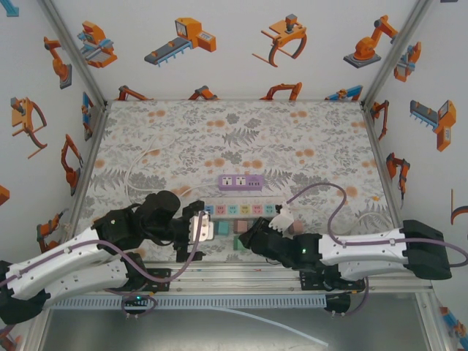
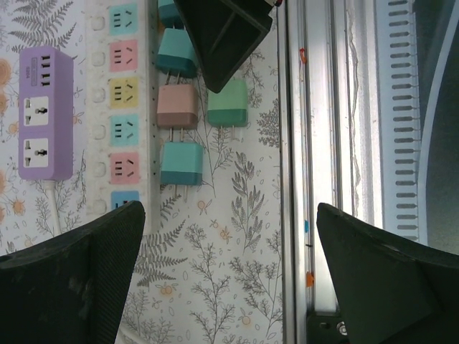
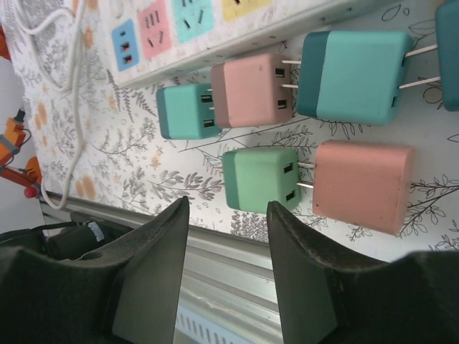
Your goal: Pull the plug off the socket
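Right tool [image 3: 228, 215] agape, pink plug [image 3: 363, 185], bare prongs

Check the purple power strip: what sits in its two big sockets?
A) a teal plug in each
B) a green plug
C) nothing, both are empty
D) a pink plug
C: in the left wrist view both sockets of the purple power strip show bare holes, while the pink plug, green plug and teal plug lie on the table beside the white power strip.
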### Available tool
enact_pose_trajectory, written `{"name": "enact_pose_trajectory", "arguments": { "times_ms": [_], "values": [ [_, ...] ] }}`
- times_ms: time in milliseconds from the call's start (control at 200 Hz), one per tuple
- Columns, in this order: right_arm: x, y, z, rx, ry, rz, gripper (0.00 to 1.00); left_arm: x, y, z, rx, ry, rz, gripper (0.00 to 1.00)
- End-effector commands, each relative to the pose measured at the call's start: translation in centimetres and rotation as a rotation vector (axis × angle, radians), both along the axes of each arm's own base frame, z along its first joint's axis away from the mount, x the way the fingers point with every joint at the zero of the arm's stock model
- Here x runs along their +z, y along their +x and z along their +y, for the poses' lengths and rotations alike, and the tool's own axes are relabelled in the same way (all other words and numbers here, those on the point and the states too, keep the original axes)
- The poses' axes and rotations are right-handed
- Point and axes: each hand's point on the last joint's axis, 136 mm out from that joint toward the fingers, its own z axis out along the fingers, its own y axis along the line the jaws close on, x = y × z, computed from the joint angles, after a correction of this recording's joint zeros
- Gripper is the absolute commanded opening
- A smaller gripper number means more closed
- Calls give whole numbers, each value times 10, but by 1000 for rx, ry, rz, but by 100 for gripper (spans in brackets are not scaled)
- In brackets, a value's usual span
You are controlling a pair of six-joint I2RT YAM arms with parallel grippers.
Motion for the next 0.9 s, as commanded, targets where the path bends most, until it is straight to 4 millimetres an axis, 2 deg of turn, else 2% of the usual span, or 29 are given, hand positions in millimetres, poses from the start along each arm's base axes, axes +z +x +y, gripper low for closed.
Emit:
{"name": "enact_pose_trajectory", "arguments": {
  "times_ms": [0,70,140,215,305,496,616,651,741,821,896],
  "values": [
    [24,13,-22,-57,-61,-110,47,11,-6,-8,-21,-88,23,97],
    [40,22,-35,-78,-94,-197,47,17,-5,-14,-19,-140,19,97],
    [60,32,-49,-93,-140,-303,49,23,4,-18,33,-184,8,97],
    [82,45,-65,-105,-233,-425,50,30,23,-20,143,-225,-11,97],
    [103,60,-89,-139,-364,-524,62,39,48,-19,303,-277,-13,97],
    [130,105,-140,-233,-649,-590,77,47,105,0,673,-338,-48,97],
    [139,132,-169,-283,-772,-605,87,42,142,27,900,-307,-126,97],
    [138,140,-171,-261,-779,-605,90,39,152,36,950,-291,-141,97],
    [129,163,-194,-281,-794,-561,94,33,178,63,1090,-294,-164,97],
    [115,184,-214,-287,-805,-510,96,23,201,97,1250,-303,-185,97],
    [101,201,-234,-303,-838,-463,98,12,222,146,1471,-278,-247,97]
  ]
}}
